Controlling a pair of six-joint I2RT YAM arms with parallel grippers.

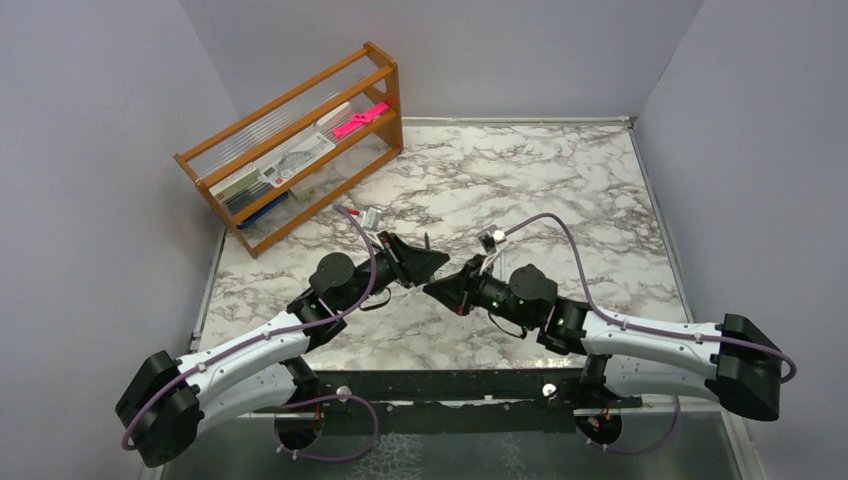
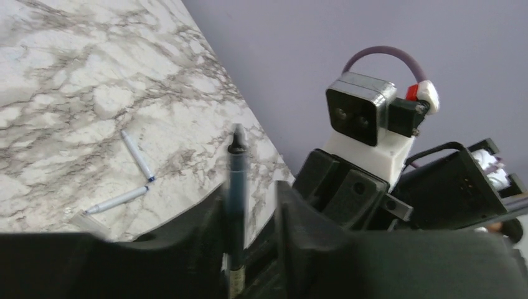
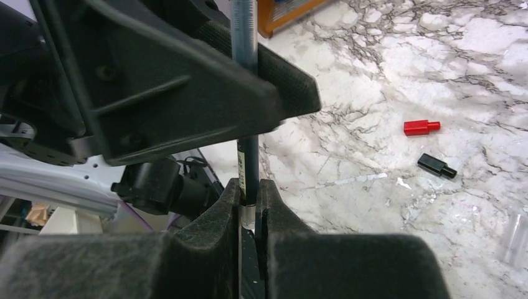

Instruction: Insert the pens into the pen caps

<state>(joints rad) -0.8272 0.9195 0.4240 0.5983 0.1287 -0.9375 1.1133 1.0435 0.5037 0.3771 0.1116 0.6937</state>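
Note:
A dark-barrelled pen stands between the jaws of my left gripper, lying against one finger with a gap to the other. My right gripper is shut on the lower end of the same pen, at its pale band. In the top view the left gripper and the right gripper meet tip to tip above the table's middle. A red cap, a black cap and a clear cap lie on the marble. Two white pens lie in a V.
A wooden rack with papers and a flat pink object stands at the back left; its corner shows in the right wrist view. Grey walls enclose the marble table on three sides.

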